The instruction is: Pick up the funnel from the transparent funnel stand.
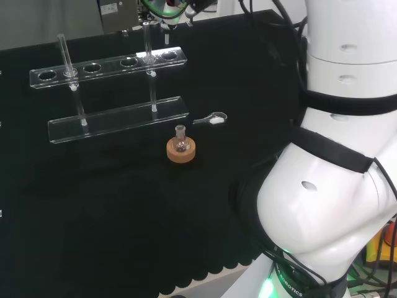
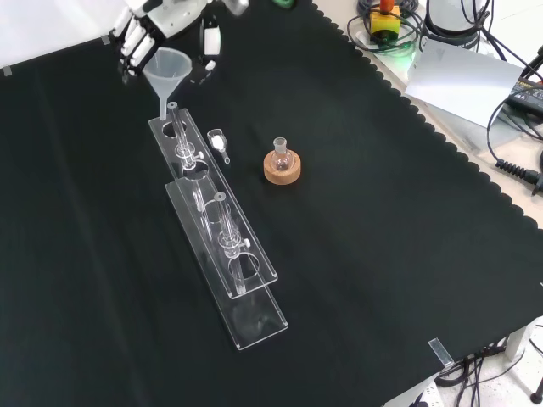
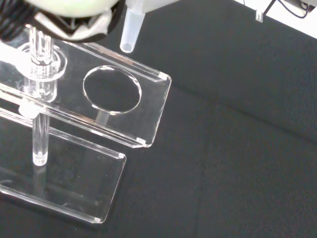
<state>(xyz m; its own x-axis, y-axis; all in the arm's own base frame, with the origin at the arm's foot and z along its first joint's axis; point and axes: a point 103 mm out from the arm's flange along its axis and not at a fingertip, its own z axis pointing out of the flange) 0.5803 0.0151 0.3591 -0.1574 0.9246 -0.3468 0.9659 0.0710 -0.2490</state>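
The long clear plastic funnel stand (image 2: 222, 246), a 2-tier rack with round holes in its upper shelf, lies on the black cloth (image 2: 382, 254). In the front view the black and white hand (image 2: 157, 21) at the top has its fingers curled round the translucent white plastic funnel (image 2: 168, 68), lifted clear above the rack's far end hole. To the right sit a small round glass flask (image 2: 281, 153) on a cork ring (image 2: 282, 169) and a tiny clear spoon (image 2: 218, 142).
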